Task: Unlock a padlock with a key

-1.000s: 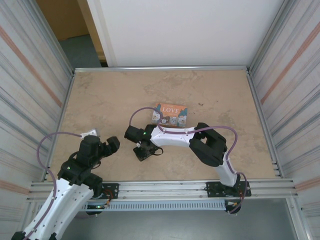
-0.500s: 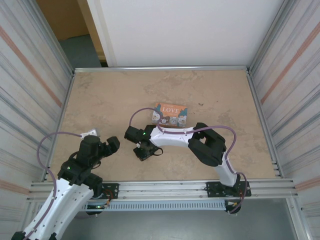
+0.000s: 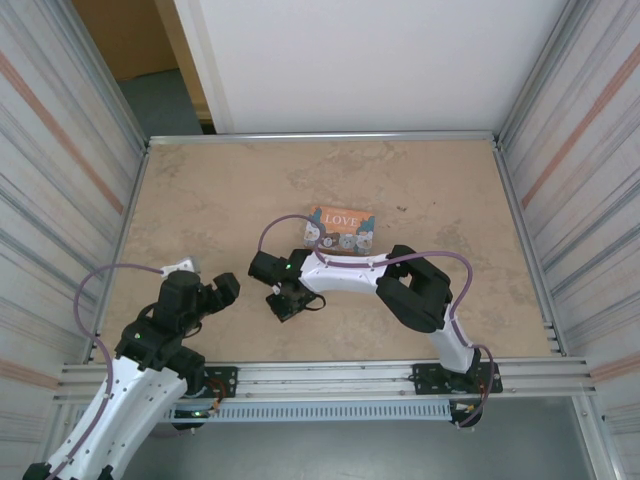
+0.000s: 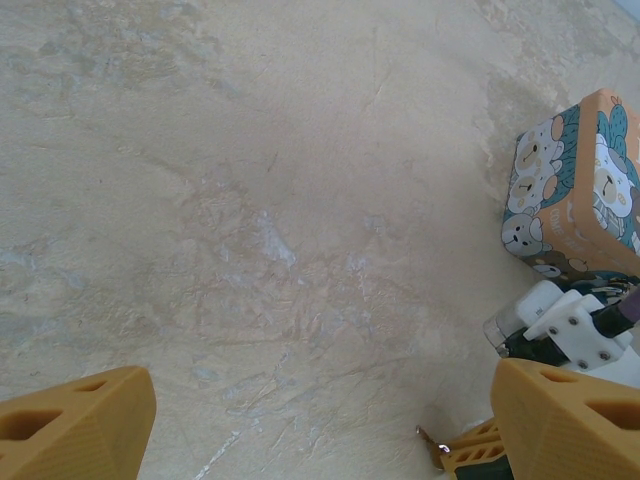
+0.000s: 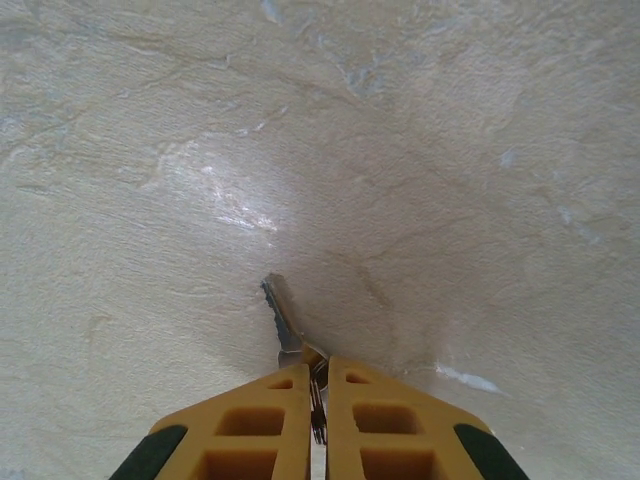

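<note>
Right gripper: the two yellow fingers are pressed almost together, with only a thin slit between them, and they pinch the key.
Key: a narrow, dark metal blade sticking out past the fingertips. It slants up and to the left in the right wrist view, and its tip is at or just above the table — I cannot tell whether it touches. A bit of wire ring shows in the slit behind it.
Right arm: it is stretched leftward across the near middle of the table, with its gripper low over the surface.
Left gripper: the fingers are spread wide apart with nothing between them — only bare stone-patterned tabletop.
Left gripper, top view: near the front left of the table, just beside the right gripper and pointing toward it.
LOVE box: orange and teal with cartoon animals, lying flat beyond the right arm's forearm and apart from both grippers.
</note>
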Available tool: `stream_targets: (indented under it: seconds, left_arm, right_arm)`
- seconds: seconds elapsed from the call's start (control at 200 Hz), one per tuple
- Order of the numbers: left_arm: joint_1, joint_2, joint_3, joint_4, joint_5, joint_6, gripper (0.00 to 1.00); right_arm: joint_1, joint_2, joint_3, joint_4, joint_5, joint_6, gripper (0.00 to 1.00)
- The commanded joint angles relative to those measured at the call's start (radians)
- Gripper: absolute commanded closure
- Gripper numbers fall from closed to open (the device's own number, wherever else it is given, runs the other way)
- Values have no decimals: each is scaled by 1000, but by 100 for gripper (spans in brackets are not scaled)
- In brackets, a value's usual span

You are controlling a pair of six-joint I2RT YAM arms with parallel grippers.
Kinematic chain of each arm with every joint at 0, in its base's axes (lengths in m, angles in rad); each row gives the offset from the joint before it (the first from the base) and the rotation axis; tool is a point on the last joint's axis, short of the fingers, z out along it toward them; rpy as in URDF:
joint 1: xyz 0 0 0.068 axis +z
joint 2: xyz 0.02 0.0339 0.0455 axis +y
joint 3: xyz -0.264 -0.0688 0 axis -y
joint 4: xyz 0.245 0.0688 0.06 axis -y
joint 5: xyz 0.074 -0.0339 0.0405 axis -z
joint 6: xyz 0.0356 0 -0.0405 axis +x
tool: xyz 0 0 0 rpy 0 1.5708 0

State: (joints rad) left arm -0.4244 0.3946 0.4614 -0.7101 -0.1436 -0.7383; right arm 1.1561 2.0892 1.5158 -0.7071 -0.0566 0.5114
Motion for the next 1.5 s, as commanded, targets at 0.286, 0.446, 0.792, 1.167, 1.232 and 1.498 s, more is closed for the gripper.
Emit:
stream_targets:
  seconds: [0.286,0.446,0.792,1.167,1.232,1.498]
  left_arm:
    - [10,-3,35,101,111,13,14]
    - [9,17,57,225,247,19,16]
    - [-10,200,121,513,524,-27,27]
    - [-150,425,196,594,455,16,39]
    - [-161,447,201,594,445,20,42]
    - [-173,484,198,613,435,15,57]
  right_arm:
    - [-70,-255,-232,247,-8,18,100]
    - [-107,-391,-351,396,0,56,100]
    - [-150,-622,-553,689,-7,116,100]
    - [-153,-724,-617,739,-17,118,100]
    - [-154,-734,-623,743,-14,121,100]
    - [-157,-751,-632,759,-14,136,100]
